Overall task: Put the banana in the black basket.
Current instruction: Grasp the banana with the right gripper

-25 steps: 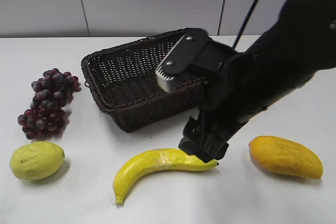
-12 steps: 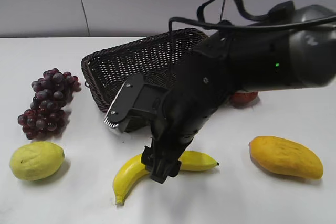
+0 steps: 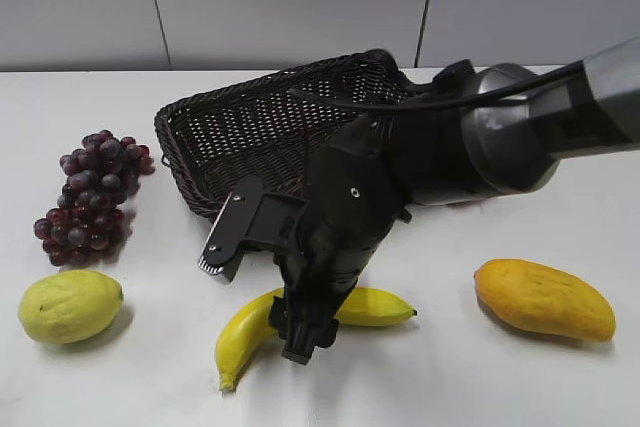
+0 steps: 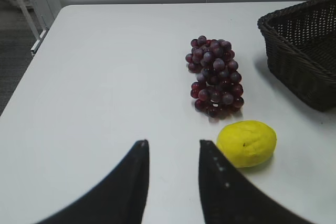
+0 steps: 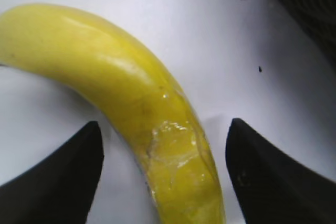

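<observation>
The banana [image 3: 249, 333] lies on the white table in front of the black basket [image 3: 230, 137]. My right gripper [image 3: 303, 339] is down over the banana's middle. In the right wrist view the open jaws [image 5: 164, 135] straddle the banana [image 5: 126, 93], one finger on each side, with a gap to each. Its glossy pale patch lies between the fingers. The basket's corner [image 5: 310, 3] shows at the top right. My left gripper [image 4: 170, 148] is open and empty above bare table, away from the banana. The basket's end [image 4: 302, 56] is at that view's right edge.
A bunch of dark grapes [image 3: 92, 192] and a yellow-green lemon [image 3: 68, 304] lie at the left, also in the left wrist view as grapes [image 4: 214, 77] and lemon [image 4: 247, 143]. An orange-yellow mango [image 3: 544, 298] lies at the right. The table's left edge [image 4: 31, 61] drops to the floor.
My right arm has swung left from the banana's right end to its middle and come down lower over it. The banana has stayed in place.
</observation>
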{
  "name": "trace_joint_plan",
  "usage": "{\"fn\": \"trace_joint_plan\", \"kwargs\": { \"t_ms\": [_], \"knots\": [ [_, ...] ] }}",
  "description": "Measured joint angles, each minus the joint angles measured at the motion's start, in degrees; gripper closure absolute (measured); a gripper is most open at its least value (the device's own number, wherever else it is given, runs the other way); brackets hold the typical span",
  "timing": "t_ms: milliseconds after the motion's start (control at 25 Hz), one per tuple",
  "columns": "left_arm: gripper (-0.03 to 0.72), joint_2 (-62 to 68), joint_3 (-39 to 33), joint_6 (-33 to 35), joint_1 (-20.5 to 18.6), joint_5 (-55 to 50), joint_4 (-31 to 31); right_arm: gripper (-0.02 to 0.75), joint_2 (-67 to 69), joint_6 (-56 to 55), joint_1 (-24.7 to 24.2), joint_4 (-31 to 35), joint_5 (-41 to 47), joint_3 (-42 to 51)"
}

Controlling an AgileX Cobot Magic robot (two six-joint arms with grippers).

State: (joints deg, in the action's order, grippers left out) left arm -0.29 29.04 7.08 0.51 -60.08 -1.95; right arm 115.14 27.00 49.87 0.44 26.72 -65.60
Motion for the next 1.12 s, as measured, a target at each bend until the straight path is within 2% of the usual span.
{"fn": "trace_joint_plan", "kwargs": {
  "t_ms": [120,280,720,1120],
  "knots": [
    [0.453,0.00,0.00,0.00,0.00,0.00,0.00,0.252,0.05,0.00,0.00,-0.09,-0.24,0.00],
    [0.453,0.00,0.00,0.00,0.00,0.00,0.00,0.401,0.05,0.04,0.00,-0.44,-0.38,0.00],
    [0.453,0.00,0.00,0.00,0.00,0.00,0.00,0.409,-0.87,0.04,0.00,-0.44,1.68,-0.06],
    [0.453,0.00,0.00,0.00,0.00,0.00,0.00,0.409,-14.23,-1.20,0.04,1.16,10.66,-0.06]
  ]
}}
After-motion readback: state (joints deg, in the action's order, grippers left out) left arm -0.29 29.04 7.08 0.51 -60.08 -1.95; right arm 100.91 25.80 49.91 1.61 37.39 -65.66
